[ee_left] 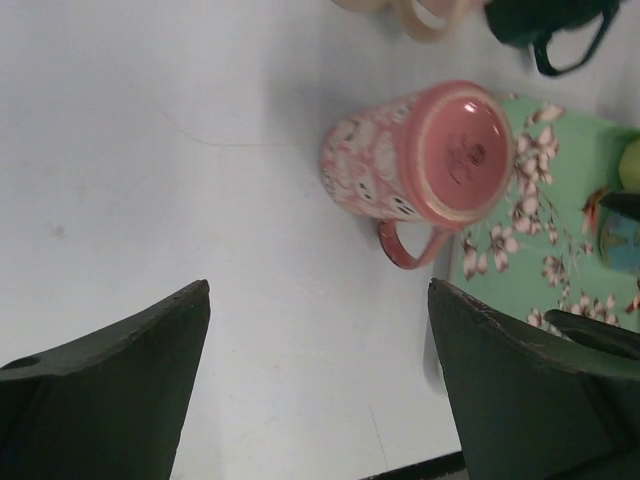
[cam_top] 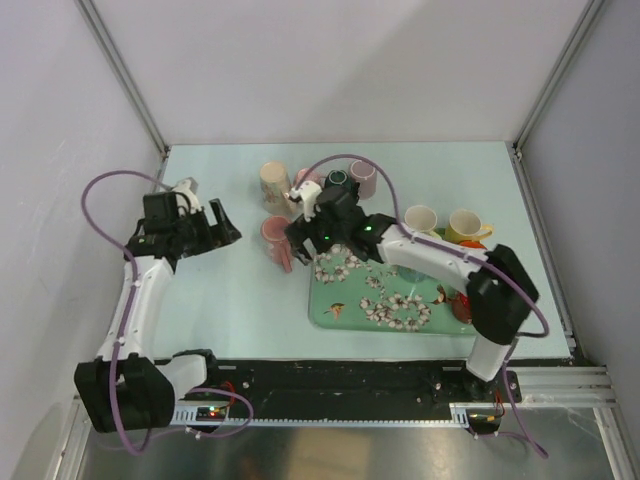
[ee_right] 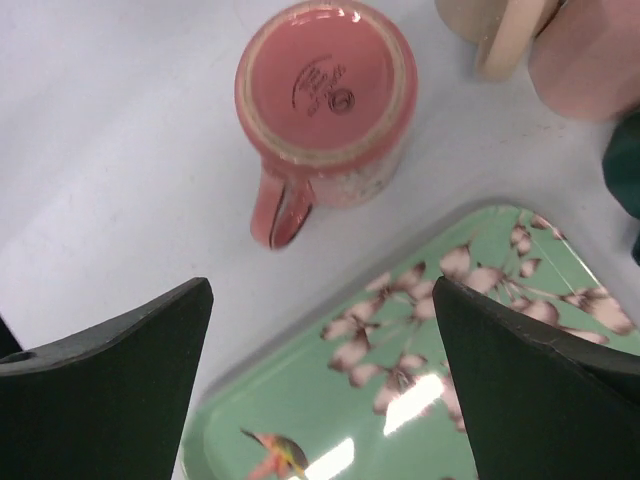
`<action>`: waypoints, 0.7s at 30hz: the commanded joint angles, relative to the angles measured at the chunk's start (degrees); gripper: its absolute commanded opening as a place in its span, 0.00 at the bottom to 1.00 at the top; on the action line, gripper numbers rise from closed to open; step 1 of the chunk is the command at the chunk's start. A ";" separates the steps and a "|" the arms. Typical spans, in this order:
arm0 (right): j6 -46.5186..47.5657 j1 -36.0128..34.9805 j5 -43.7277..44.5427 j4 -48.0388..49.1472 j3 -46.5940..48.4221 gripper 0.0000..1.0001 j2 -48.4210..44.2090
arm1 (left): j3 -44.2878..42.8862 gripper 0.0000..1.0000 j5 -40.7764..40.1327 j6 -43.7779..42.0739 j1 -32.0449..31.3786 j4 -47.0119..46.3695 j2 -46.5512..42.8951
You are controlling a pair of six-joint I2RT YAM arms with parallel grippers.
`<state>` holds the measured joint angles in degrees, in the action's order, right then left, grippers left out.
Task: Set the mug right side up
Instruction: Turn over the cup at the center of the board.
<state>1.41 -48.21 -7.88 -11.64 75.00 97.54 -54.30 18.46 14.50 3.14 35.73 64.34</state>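
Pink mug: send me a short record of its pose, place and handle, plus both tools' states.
pose: pink mug upside down, base facing up
place: on the table, beside the floral tray
handle: points toward the table's near edge
left tool: left tool open, holding nothing, off to the mug's side
right tool: right tool open, holding nothing, above the mug and tray edge

The pink mug (ee_right: 325,95) is sitting upside down at 12 o'clock on the white table (ee_right: 100,150), its stamped base facing the lens and its handle (ee_right: 278,212) pointing toward 7 o'clock. The right gripper (ee_right: 322,290) is hanging above, its dark fingers (ee_right: 110,390) spread wide — nothing between them. A green floral tray (ee_right: 420,330) is lying at 5 o'clock, just beside the mug; a cream mug (ee_right: 495,35) and a pale pink cup (ee_right: 590,55) are crowding in near 1 o'clock.
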 commanded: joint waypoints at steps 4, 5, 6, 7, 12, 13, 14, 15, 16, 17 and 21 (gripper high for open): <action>-12.63 -4.28 15.24 -0.60 11.52 0.90 11.74 | 0.48 0.94 1.06 0.29 7.66 -0.43 -6.13; -12.86 -4.45 15.64 -0.63 12.65 0.89 13.09 | 0.63 0.94 1.15 0.41 7.98 -0.46 -6.67; -13.02 -4.62 15.72 -0.56 13.65 0.88 14.42 | 0.97 0.94 1.19 0.47 8.35 -0.47 -7.11; -13.11 -4.93 15.62 -0.53 14.37 0.87 15.40 | 1.27 0.94 1.25 0.54 8.67 -0.43 -7.42; -13.33 -6.85 15.86 -0.05 16.66 0.85 19.08 | 2.23 0.93 1.32 0.93 9.66 -0.71 -8.86; -13.52 -7.14 16.48 -0.14 16.93 0.84 19.62 | 2.51 0.93 1.36 1.17 9.76 -0.90 -9.09; -13.84 -7.33 17.81 -0.27 17.24 0.83 20.37 | 2.70 0.92 1.43 1.51 9.86 -1.09 -9.25; -14.13 -7.42 18.86 -0.42 17.48 0.81 20.92 | 2.84 0.92 1.55 1.72 10.09 -1.36 -9.46; -14.45 -7.43 19.92 -0.54 17.73 0.80 21.68 | 2.95 0.92 1.74 1.96 10.29 -1.53 -9.61; -14.56 -7.43 20.67 -0.65 17.90 0.77 22.32 | 3.05 0.92 1.92 2.12 10.47 -1.67 -9.73; -13.66 -7.56 21.22 -0.07 17.55 0.66 24.27 | 3.06 0.91 1.71 2.37 10.85 -2.08 -9.73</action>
<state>-11.88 -55.66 9.98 -12.84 90.59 119.90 -51.31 18.94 15.68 13.19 35.59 56.25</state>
